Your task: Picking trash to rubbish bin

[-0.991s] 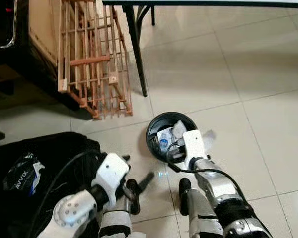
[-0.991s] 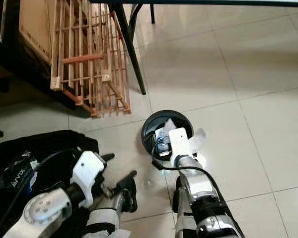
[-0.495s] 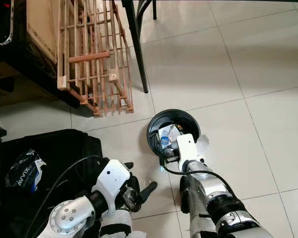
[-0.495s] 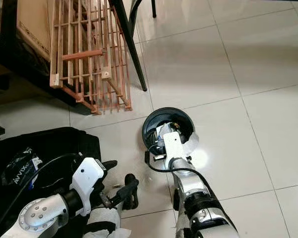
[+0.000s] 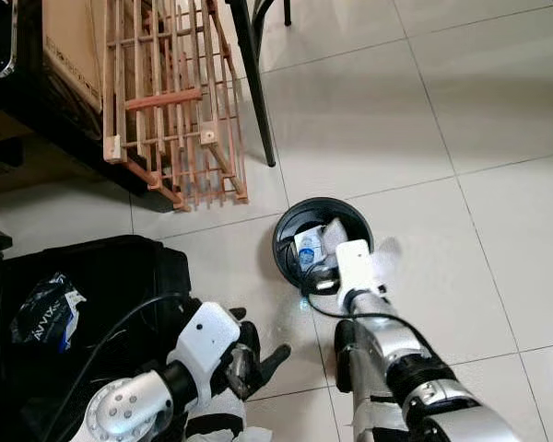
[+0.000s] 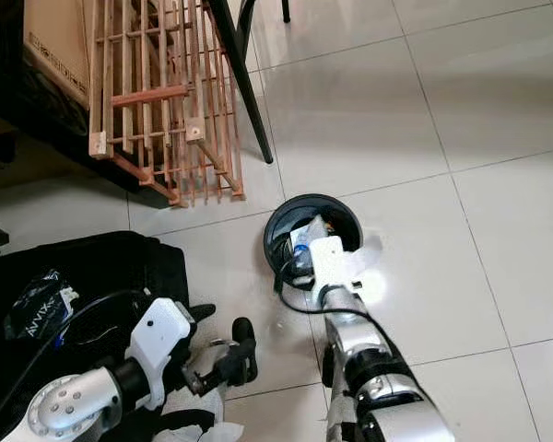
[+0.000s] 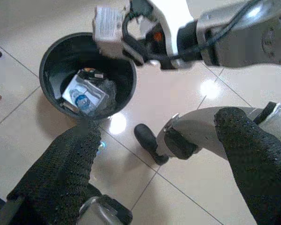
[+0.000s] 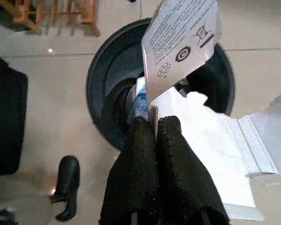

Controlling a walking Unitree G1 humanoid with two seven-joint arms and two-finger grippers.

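The pale tiled floor [image 5: 498,138] runs across the head views; one black suitcase or bag [image 5: 92,295] lies at lower left with one crumpled printed wrapper [image 5: 44,313] on it; one wooden slatted rack [image 5: 170,101] leans at upper left beside one dark table leg [image 5: 253,92]. One round black rubbish bin [image 5: 319,241] stands on the floor just below centre, already holding one blue-and-white packet [image 7: 84,91] and some crumpled clear plastic [image 7: 107,89]. The right gripper [image 8: 155,125] sits over the near rim of the bin; its two fingers [image 8: 173,154] are pressed tight together on one flat white card wrapper [image 8: 180,44] printed with three recycling symbols, which stands up over the bin mouth; a white paper sheet [image 8: 210,140] spreads beside it across the rim. The left gripper [image 7: 154,154] hangs low at lower left of the head views, its two fingers [image 7: 65,164] spread wide apart with nothing between them.
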